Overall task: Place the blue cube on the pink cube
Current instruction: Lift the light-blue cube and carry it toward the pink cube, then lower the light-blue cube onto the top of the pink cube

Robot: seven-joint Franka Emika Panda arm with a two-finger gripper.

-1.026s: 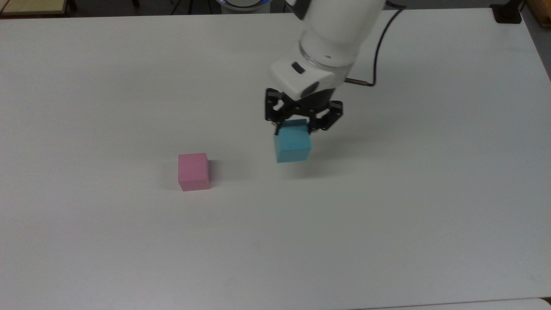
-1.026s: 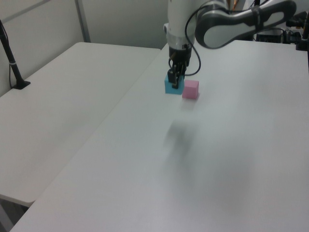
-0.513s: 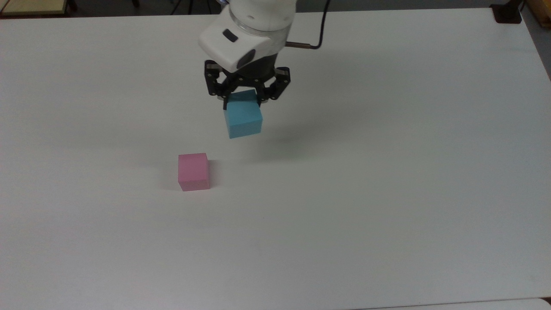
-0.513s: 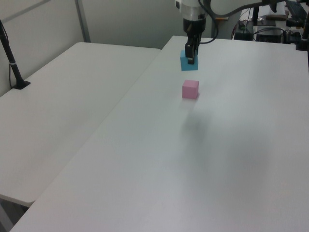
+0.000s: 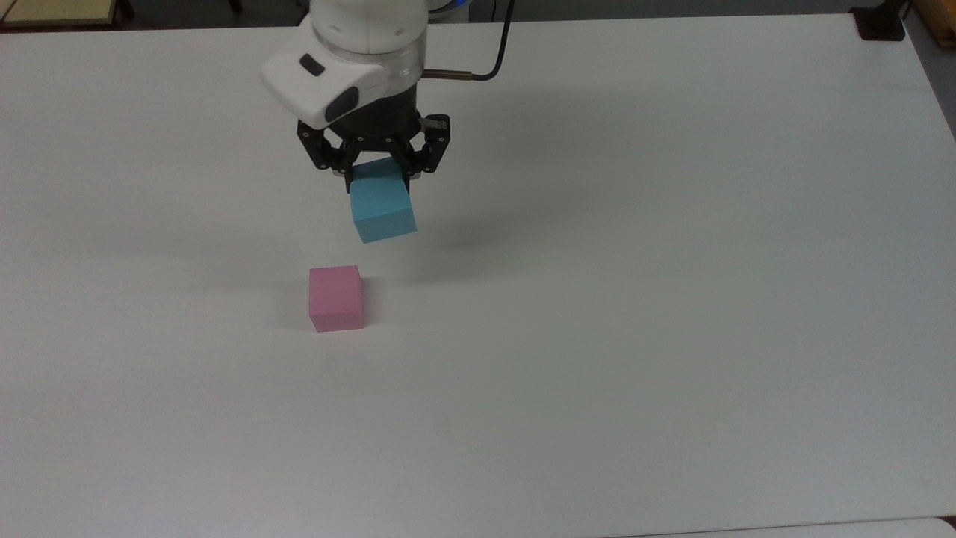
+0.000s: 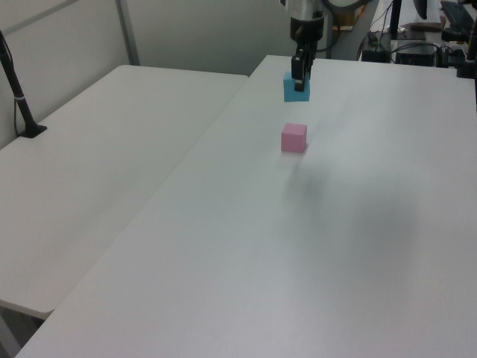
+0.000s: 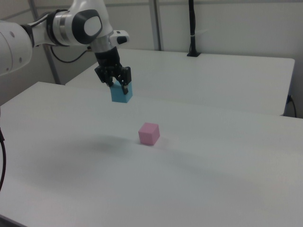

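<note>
Right view: arm (image 7: 71,23) reaches down, jaws clamping blue cube (image 7: 121,92) above table (image 7: 213,189).

The top part of the blue cube (image 5: 382,209) is tucked up between the black fingers (image 5: 346,173) of the gripper (image 5: 376,176), so that part is hidden. The white arm (image 5: 351,45) is cut off by the upper edge in the top view. In the left view the gripper (image 6: 299,77) is far off and tiny, but its fingers can still be made out.
</note>
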